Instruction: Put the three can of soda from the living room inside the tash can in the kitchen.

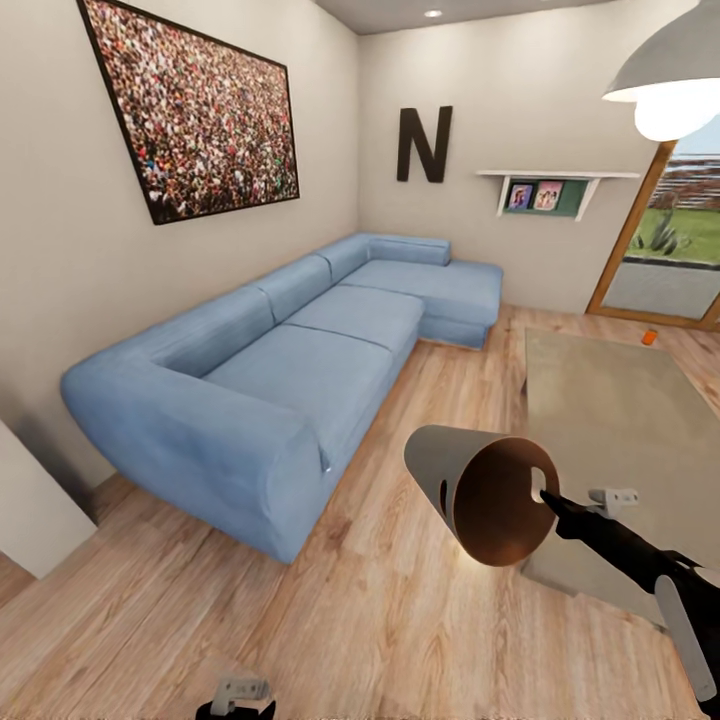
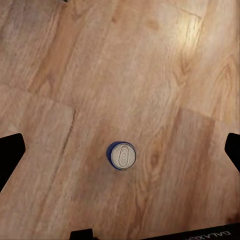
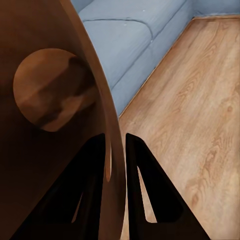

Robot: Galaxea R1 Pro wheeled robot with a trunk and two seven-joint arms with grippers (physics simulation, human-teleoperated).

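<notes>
The tash can (image 1: pixel 470 490) hangs tipped on its side above the living room floor, grey outside, brown mouth toward the head camera. My right gripper (image 1: pixel 550 502) is shut on its rim beside the handle slot. In the right wrist view both fingers (image 3: pixel 145 190) pinch the bin wall (image 3: pixel 45 100). A blue can of soda (image 2: pixel 121 155) stands upright on the wood floor, straight below my open left gripper (image 2: pixel 121 150), whose tips sit wide apart on either side and well above it. An orange can of soda (image 1: pixel 650 337) stands far off at the right.
A long light-blue corner sofa (image 1: pixel 300 350) runs along the left wall. A flat grey-beige rectangular surface (image 1: pixel 610 420) lies at the right, under my right arm. Wood-framed glass doors (image 1: pixel 670 250) are at the far right. A white block (image 1: pixel 30 510) juts in at the left edge.
</notes>
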